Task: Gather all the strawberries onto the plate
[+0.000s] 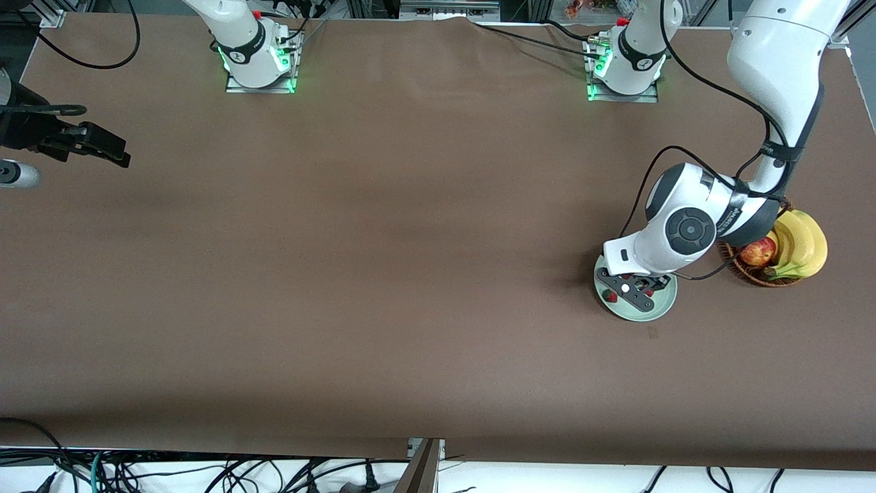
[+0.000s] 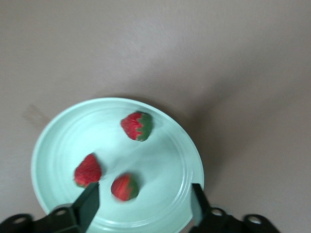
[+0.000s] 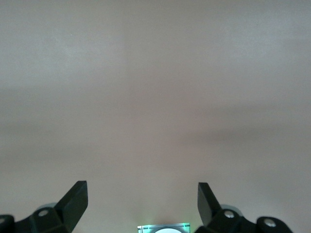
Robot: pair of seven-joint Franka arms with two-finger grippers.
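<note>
The pale mint-green plate (image 1: 658,311) lies toward the left arm's end of the table, beside the basket. In the left wrist view the plate (image 2: 63,136) holds three strawberries: one (image 2: 137,126), a second (image 2: 88,171) and a third (image 2: 124,187). My left gripper (image 1: 635,290) hangs low over the plate, open and empty (image 2: 144,204), with the third strawberry lying between its fingers. In the front view one strawberry (image 1: 609,296) shows clearly; the gripper hides most of the rest. My right gripper (image 1: 102,147) waits open and empty (image 3: 142,196) over bare table at the right arm's end.
A brown wicker basket (image 1: 742,272) with a red apple (image 1: 757,253) and bananas (image 1: 802,243) stands beside the plate, partly under the left arm's wrist. The table is covered in brown cloth. Cables hang at the table's near edge.
</note>
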